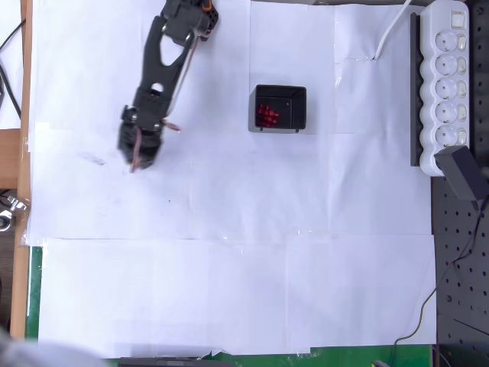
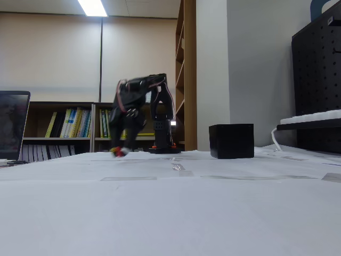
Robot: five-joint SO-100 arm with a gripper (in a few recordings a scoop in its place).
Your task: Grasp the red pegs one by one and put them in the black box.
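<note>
A wide surface [image 1: 229,252] covered in taped white paper sheets is seen from above and again from a low camera at its edge. A black five-joint robot arm [image 1: 164,61] reaches down from the top left of the overhead view, its wrist bent toward the paper. Along the right edge of the overhead view lies a white multi-socket power strip [image 1: 447,84] with a black plug adapter [image 1: 462,172] at its near end.

A small black rectangular open-topped box [image 1: 280,108] stands near the middle of the upper half of the overhead view, well apart from the arm and to its right. In the low fixed view the same box [image 2: 231,141] is seen as a dark cube to the right of the arm. Inside the box, against its left part, a cluster of tiny dark-red round pegs [image 1: 267,115] is gathered; their number cannot be counted.

The fingers [image 1: 137,157] point down at the paper at the left of the overhead view. In the fixed view something small and red, with a touch of yellow, is seen at the fingers' tips [image 2: 118,152], just above the paper. It may be a peg held between them, but this cannot be told, nor whether the fingers are clenched or released. No loose peg is made out on the paper. If a peg is held, the box lies to the right of the fingers in both views, and the carry would be made that way.
</note>
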